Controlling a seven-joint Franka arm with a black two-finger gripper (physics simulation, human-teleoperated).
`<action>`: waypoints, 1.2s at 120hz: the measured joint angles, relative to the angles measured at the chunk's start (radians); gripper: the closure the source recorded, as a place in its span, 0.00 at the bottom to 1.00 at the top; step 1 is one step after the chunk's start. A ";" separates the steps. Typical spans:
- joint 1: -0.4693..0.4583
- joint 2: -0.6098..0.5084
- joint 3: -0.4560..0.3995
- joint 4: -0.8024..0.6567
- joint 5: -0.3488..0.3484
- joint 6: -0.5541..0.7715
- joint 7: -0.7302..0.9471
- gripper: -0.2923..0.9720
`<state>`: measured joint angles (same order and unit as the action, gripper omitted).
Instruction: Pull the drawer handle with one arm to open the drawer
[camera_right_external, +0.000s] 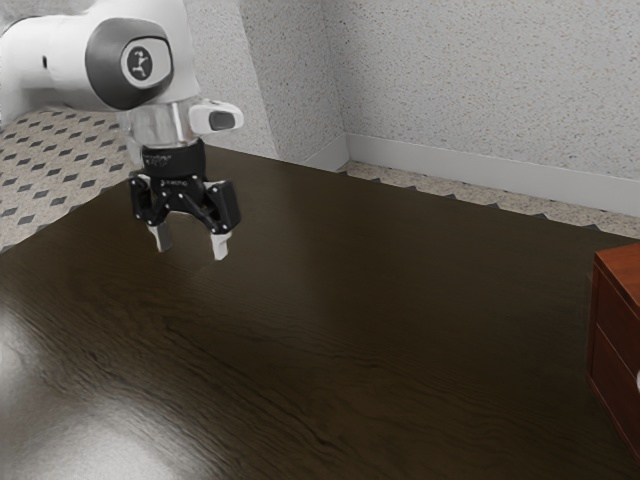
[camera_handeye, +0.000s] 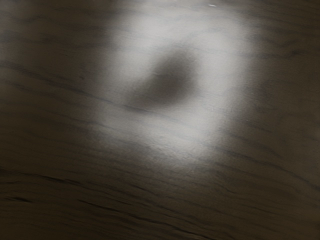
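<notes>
A reddish-brown wooden drawer cabinet stands at the exterior view's right edge, partly cut off by the frame; two stacked drawer fronts show, and a pale bit of handle peeks in at the edge. My gripper hangs above the dark table at the exterior view's upper left, far from the cabinet. Its white-tipped fingers point down and stand apart, with nothing between them. The wrist view looks straight down on the bare dark wood table, with a bright glare patch and my hand's shadow in it.
The dark wood table spreads wide between gripper and cabinet. Behind it run a speckled wall with a white baseboard and a patterned tile floor.
</notes>
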<state>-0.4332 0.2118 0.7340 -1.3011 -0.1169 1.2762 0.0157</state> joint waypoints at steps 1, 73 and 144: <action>0.000 0.000 0.000 0.000 -0.002 0.006 0.001 0.23; -0.297 -0.145 -0.066 0.136 0.077 0.156 -0.067 0.23; -0.507 -0.129 -0.201 -0.073 -0.042 0.253 -0.584 0.23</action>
<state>-0.9400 0.0831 0.5330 -1.3742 -0.1590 1.5296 -0.5687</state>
